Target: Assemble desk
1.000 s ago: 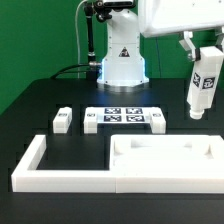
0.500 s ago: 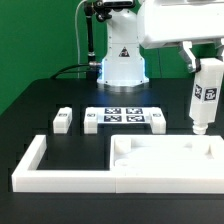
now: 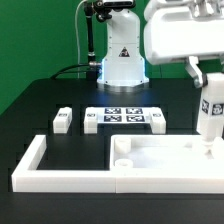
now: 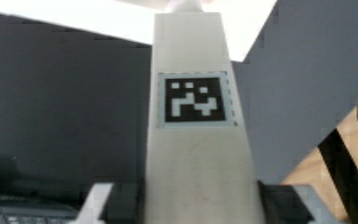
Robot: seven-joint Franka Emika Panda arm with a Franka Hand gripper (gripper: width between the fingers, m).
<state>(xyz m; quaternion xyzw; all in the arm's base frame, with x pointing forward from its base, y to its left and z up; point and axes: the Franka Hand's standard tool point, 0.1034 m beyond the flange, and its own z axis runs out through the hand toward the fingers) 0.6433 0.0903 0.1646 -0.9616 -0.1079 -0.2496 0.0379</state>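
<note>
The gripper has its jaws closed on one leg, held upright at a far corner of the tabletop. No leg looks fixed yet. Another leg waits loose nearby

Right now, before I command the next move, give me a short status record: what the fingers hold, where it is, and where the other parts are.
fingers: shut on a leg
leg pose: upright, its tag facing the wrist camera
leg position: over the tabletop's far corner on the exterior view's right; contact cannot be told
tabletop: flat inside the border wall
loose leg: lying on the exterior view's left of the marker board
</note>
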